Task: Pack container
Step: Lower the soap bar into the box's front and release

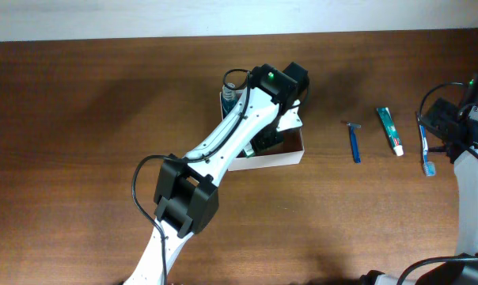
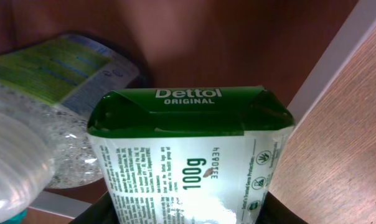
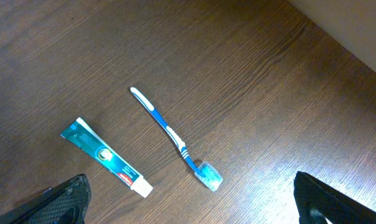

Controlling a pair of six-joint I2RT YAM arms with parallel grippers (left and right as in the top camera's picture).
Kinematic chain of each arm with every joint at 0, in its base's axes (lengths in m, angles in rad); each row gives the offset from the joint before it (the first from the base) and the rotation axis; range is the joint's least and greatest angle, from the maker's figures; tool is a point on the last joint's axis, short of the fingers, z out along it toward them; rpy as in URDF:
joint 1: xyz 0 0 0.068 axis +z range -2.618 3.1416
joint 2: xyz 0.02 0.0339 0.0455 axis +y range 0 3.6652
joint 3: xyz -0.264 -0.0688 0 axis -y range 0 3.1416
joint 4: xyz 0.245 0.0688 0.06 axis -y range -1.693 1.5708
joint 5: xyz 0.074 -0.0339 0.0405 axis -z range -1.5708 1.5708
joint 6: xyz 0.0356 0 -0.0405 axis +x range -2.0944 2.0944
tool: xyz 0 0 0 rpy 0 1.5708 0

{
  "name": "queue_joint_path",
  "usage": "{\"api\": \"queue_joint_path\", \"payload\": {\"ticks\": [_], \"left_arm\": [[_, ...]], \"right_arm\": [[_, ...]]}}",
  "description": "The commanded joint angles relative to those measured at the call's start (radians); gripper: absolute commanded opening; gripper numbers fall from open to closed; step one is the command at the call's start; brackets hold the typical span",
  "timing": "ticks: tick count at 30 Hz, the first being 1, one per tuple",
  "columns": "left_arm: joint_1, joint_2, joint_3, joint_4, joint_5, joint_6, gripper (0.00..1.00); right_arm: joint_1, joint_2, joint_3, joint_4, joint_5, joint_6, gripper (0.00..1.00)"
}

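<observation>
The container (image 1: pixel 272 162), a shallow white-walled box, sits mid-table; its reddish-brown inside (image 2: pixel 194 43) and white rim (image 2: pixel 328 62) show in the left wrist view. My left gripper (image 1: pixel 277 123) reaches into it and is shut on a green and white Dettol soap pack (image 2: pixel 188 143), held between the black fingers (image 2: pixel 188 216). A clear bottle with a green-blue label (image 2: pixel 32 124) lies in the box beside the soap. My right gripper (image 3: pixel 197 205) is open and empty, above the table next to the toothbrush (image 3: pixel 175 140) and toothpaste (image 3: pixel 105 157).
A blue razor (image 1: pixel 354 141), the teal toothpaste tube (image 1: pixel 390 129) and the blue toothbrush (image 1: pixel 425 146) lie on the wooden table right of the box. The right arm (image 1: pixel 468 119) stands at the right edge. The left arm (image 1: pixel 215 150) crosses the box's left side.
</observation>
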Motion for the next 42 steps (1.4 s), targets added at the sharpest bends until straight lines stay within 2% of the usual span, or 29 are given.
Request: {"api": "queue_joint_path", "payload": {"ticks": [1, 10, 17, 42], "left_arm": [[0.008, -0.029, -0.005, -0.002, -0.011, 0.032, 0.41], [0.008, -0.029, -0.005, -0.006, -0.011, 0.032, 0.54], [0.008, -0.029, -0.005, -0.021, -0.03, 0.032, 0.59], [0.003, -0.041, -0.005, -0.032, -0.028, 0.031, 0.59]], "right_arm": [[-0.003, 0.002, 0.009, 0.003, 0.019, -0.006, 0.98], [-0.003, 0.002, 0.009, 0.003, 0.019, -0.006, 0.99], [-0.003, 0.002, 0.009, 0.003, 0.019, -0.006, 0.99], [-0.003, 0.002, 0.009, 0.003, 0.019, -0.006, 0.99]]}}
